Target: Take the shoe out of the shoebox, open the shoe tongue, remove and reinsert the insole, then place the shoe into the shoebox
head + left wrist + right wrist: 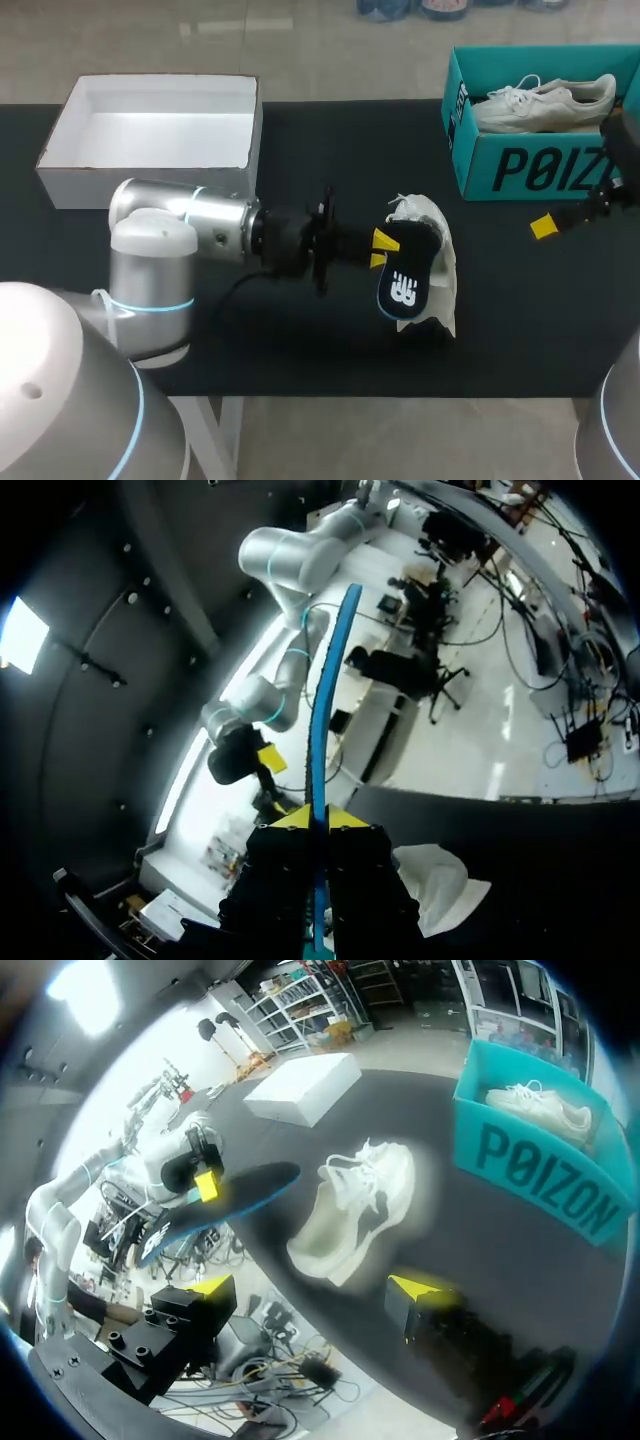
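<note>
Head view: left gripper (384,248) is pinching dark blue-edged foam insole (405,282) by white lace-up sneaker (445,255), out of teal cardboard shoebox (520,170); right gripper (312,1288) is hanging spread wide, empty; reinsert + boxing pending.

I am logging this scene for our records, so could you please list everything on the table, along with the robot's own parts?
table: one, black, under everything.
white box: one, white, open and empty, far left of the table.
shoebox: one, teal, far right of the table.
shoe in the shoebox: one, white, inside the teal box.
shoe on the table: one, white, mid-table, beneath the insole.
insole: one, black with a blue edge, held over the shoe on the table.
left gripper: one, yellow tips, shut on the insole.
right gripper: one, yellow tips, open, empty, in front of the shoebox.
</note>
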Controlling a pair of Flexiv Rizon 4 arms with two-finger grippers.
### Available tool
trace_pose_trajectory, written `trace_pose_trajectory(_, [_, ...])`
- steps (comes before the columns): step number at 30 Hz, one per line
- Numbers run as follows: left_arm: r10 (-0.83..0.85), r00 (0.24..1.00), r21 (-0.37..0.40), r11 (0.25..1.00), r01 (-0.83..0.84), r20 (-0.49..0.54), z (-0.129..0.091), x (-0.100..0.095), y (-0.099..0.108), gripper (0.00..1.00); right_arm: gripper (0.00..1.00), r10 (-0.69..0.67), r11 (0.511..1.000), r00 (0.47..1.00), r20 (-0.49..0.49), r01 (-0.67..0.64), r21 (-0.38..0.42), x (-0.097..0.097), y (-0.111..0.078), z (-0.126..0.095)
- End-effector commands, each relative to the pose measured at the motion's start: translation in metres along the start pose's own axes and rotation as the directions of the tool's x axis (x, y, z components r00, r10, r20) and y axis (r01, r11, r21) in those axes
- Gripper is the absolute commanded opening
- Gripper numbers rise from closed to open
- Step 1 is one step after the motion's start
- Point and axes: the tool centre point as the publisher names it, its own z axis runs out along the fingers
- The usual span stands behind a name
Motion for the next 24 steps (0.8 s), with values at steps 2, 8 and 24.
trace_pose_trajectory(2, [-0.025,0.999,0.007,1.000,0.026,-0.024,-0.005,0.008,-0.010,0.00,1.00,0.000,1.000,1.000,0.003,0.000,0.000,0.001,-0.001,0.000])
trace_pose_trajectory(8, [-0.069,0.997,0.045,0.996,0.071,-0.044,-0.010,0.021,-0.015,0.00,1.00,0.000,1.000,1.000,0.003,0.000,0.000,0.001,-0.001,0.000])
trace_pose_trajectory(24, [-0.137,0.986,0.153,0.977,0.150,-0.094,0.014,0.038,0.009,0.00,1.00,0.000,1.000,1.000,0.003,0.000,0.000,0.001,-0.001,0.000])
